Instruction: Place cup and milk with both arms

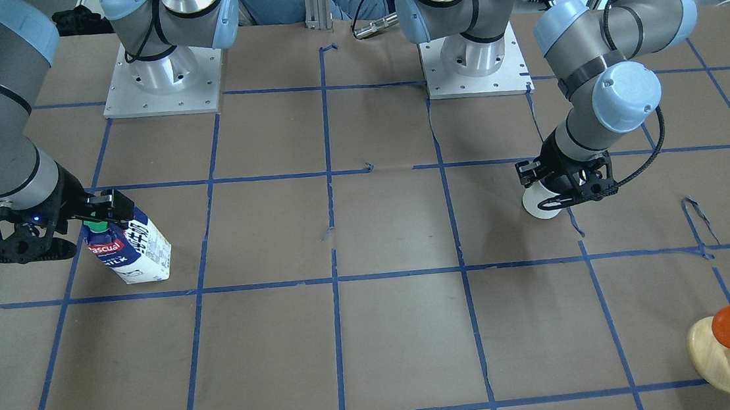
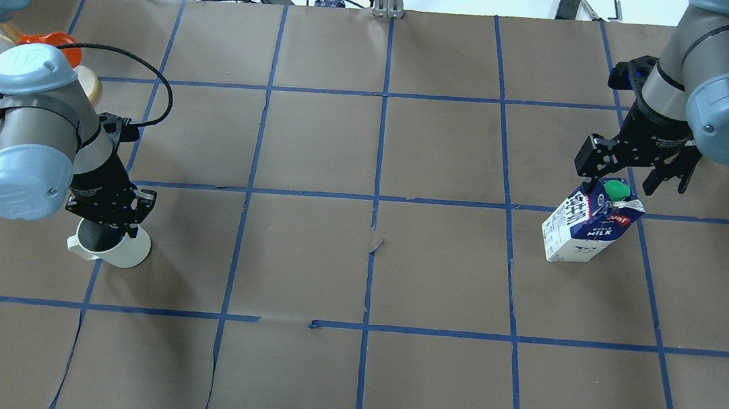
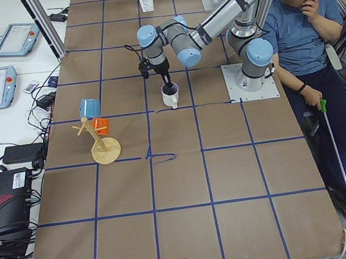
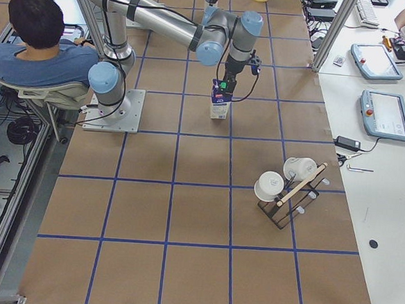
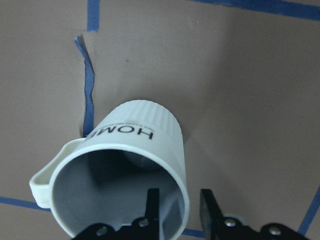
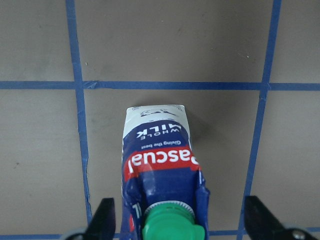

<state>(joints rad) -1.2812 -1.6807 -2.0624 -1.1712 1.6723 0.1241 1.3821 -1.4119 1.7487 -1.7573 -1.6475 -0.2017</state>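
A brown counter gridded with blue tape. At the overhead view's left the cup stands upright, the left fingers narrowly parted astride its wall. At right the milk stands, the right fingers wide around its green cap. Both are being grasped, with the fingers still closing.

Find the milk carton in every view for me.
Front-facing: milk carton standing at left.
Overhead: right of centre.
Exterior left: far end, top centre.
Exterior right: upper centre.
Left wrist: not in it.
Right wrist: bottom centre.
Shared landmark: its green cap, too small to make out in exterior left.
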